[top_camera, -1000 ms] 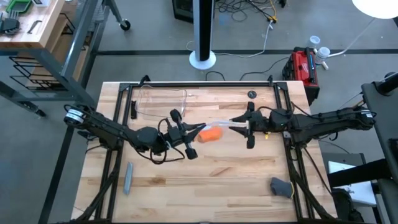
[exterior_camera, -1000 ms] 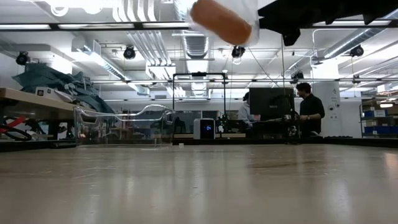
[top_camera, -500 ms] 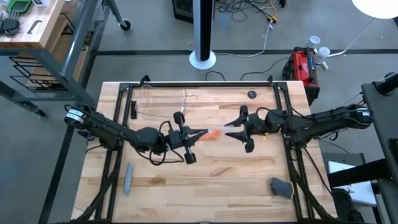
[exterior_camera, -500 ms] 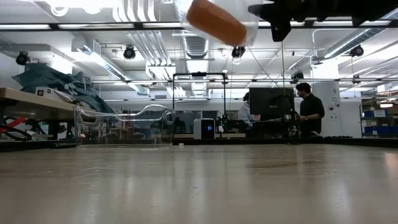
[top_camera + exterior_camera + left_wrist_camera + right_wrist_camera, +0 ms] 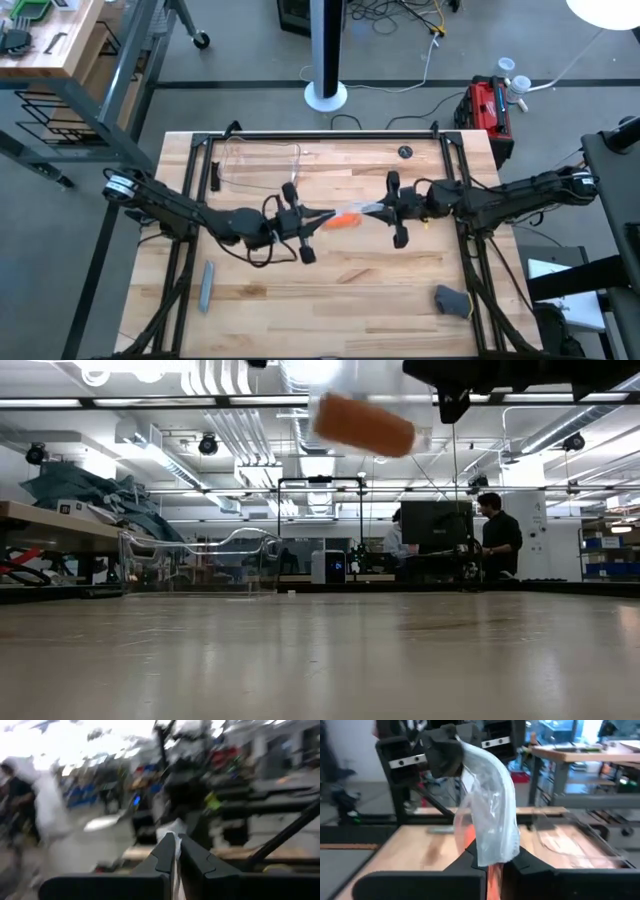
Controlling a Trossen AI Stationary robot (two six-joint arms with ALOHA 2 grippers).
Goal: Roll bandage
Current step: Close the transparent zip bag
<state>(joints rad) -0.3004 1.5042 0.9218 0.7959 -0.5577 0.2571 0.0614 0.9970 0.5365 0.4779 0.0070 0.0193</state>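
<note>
the 2 dark arms meet over the middle of the bench [image 5: 330,290], each reaching in from its own side edge. between them hangs 1 bandage [image 5: 343,220], a bright orange piece held clear of the bench top, wrapped in 1 sleeve of crinkled clear plastic wrap [image 5: 490,815]. in the low view the bandage [image 5: 363,424] shows as a stubby orange roll high above the wood, tilted, with the pale wrap around it.

the left end effector [image 5: 318,218] has its 2 fingers pressed together on the end of the wrap nearest the left edge; in the left wrist view the dark fingers [image 5: 165,852] sit tight with a scrap of pale film between them. the right end effector [image 5: 372,209] is clamped on the other end of the wrap, and the right wrist view shows its fingers closed at the base of the film with orange visible between them.

on the bench lie 1 grey bar [image 5: 206,285] near the front left corner, 1 dark grey lump [image 5: 452,300] near the front right corner, 1 small dark round piece [image 5: 404,152] by the back edge, and 1 clear plastic tray [image 5: 262,162] toward the back left. in the low view 2 people [image 5: 498,538] stand at a monitor in the room beyond.
</note>
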